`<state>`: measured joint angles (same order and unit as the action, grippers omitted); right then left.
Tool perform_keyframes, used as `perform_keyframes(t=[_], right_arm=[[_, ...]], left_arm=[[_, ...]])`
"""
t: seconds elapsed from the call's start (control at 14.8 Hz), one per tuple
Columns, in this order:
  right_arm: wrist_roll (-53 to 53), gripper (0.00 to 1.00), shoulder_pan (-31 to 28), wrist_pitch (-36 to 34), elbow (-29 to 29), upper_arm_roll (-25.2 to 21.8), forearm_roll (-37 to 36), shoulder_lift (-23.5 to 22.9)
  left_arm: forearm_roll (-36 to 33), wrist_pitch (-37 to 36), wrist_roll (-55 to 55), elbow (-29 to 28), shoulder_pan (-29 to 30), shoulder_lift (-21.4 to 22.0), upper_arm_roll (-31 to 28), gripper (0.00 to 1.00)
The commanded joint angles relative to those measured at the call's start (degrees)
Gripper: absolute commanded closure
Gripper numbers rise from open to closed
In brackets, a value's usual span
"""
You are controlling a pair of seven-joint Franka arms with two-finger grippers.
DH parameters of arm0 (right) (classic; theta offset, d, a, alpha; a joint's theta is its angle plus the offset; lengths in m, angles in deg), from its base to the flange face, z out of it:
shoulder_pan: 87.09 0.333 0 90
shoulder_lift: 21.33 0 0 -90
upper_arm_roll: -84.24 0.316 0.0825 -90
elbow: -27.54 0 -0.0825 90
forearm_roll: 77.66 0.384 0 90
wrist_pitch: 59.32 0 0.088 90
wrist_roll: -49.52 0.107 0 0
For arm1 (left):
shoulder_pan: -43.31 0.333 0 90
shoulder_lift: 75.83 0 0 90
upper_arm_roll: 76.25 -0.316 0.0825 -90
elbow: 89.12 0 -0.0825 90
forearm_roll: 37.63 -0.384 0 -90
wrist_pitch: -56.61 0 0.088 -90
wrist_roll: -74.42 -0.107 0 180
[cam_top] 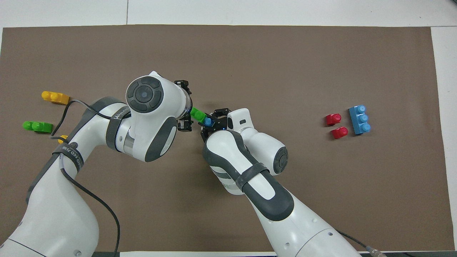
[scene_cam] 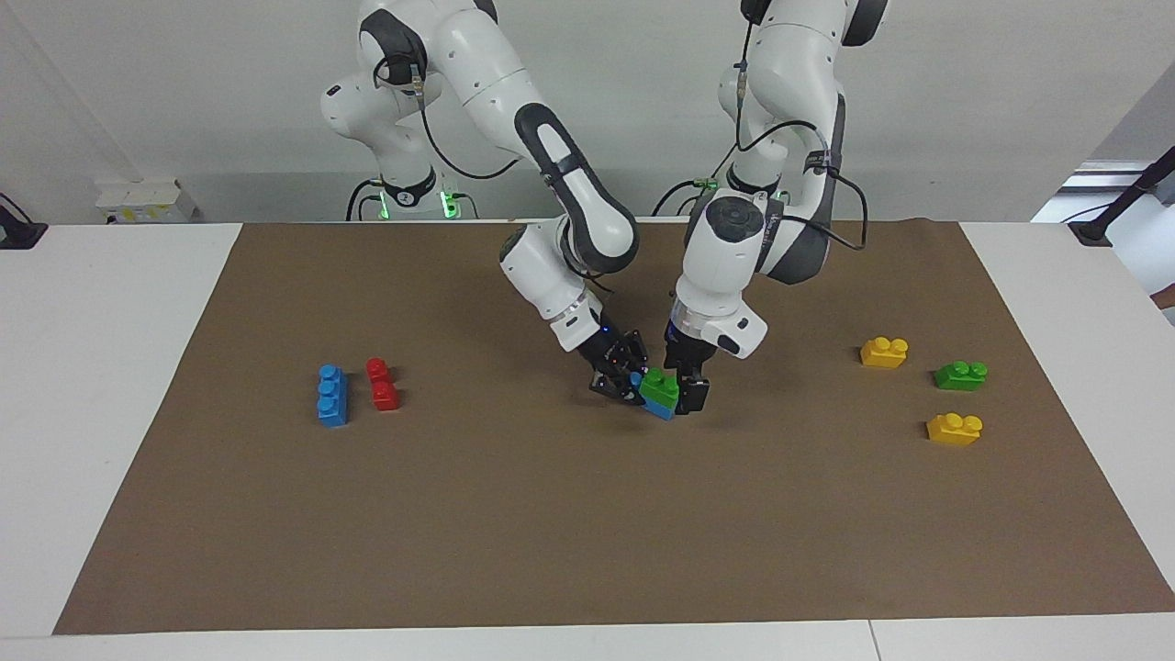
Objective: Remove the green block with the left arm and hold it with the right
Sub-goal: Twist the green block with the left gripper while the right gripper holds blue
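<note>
A green block (scene_cam: 660,386) sits on top of a blue brick (scene_cam: 657,408) in the middle of the brown mat. The pair is tilted. My right gripper (scene_cam: 622,378) is shut on the blue brick's end toward the right arm's end of the table. My left gripper (scene_cam: 685,386) is open, low at the green block, with one finger (scene_cam: 695,395) beside the block's other end. In the overhead view the green block (cam_top: 197,114) and one blue stud (cam_top: 207,121) show between the two hands. A second green block (scene_cam: 960,375) lies loose toward the left arm's end.
Two yellow bricks (scene_cam: 884,352) (scene_cam: 954,428) lie beside the loose green block. A blue three-stud brick (scene_cam: 331,396) and two red pieces (scene_cam: 382,385) lie toward the right arm's end. The brown mat (scene_cam: 551,532) covers most of the table.
</note>
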<state>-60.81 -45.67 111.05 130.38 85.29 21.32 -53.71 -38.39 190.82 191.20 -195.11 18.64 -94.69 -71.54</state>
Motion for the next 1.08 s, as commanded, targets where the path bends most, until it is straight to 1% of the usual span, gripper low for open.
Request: perform_keyframes(t=[0.0,0.13,0.2,0.34,0.54,0.61,0.67,0.74,1.01], right_arm=[[1.1,0.82,-0.2,1.0,-1.5,0.4,1.0,-0.9],[1.3,0.82,-0.2,1.0,-1.5,0.4,1.4,-0.9],[1.3,0.82,-0.2,1.0,-1.5,0.4,1.4,-0.9],[1.6,0.82,-0.3,1.0,-1.5,0.4,1.4,-0.9],[2.3,0.82,-0.2,1.0,-1.5,0.4,1.4,-0.9],[2.3,0.82,-0.2,1.0,-1.5,0.4,1.4,-0.9],[2.4,0.82,-0.2,1.0,-1.5,0.4,1.4,-0.9],[2.4,0.82,-0.2,1.0,-1.5,0.4,1.4,-0.9],[2.4,0.82,-0.2,1.0,-1.5,0.4,1.4,-0.9]], left_arm=[[-1.2,0.1,-3.7,0.9,-1.8,-1.8,-0.5,0.0],[-1.2,-0.7,-6.6,0.7,-2.1,-2.1,-0.4,0.0],[-1.2,-1.2,-7.4,0.9,-2.0,-2.1,-0.4,0.02],[-1.3,-4.0,-8.8,1.7,-1.6,-2.1,-0.2,0.08],[-0.5,-8.8,-14.4,3.4,-1.1,-1.9,-0.2,0.17],[-0.5,-9.6,-15.0,3.7,-0.9,-1.8,-0.2,0.2],[-0.4,-9.6,-15.2,3.7,-0.6,-1.9,-0.2,0.26],[-0.4,-9.2,-15.2,3.5,-0.6,-1.8,-0.2,0.3],[0.7,-7.5,-15.0,3.1,-0.9,-1.9,-0.3,0.3]])
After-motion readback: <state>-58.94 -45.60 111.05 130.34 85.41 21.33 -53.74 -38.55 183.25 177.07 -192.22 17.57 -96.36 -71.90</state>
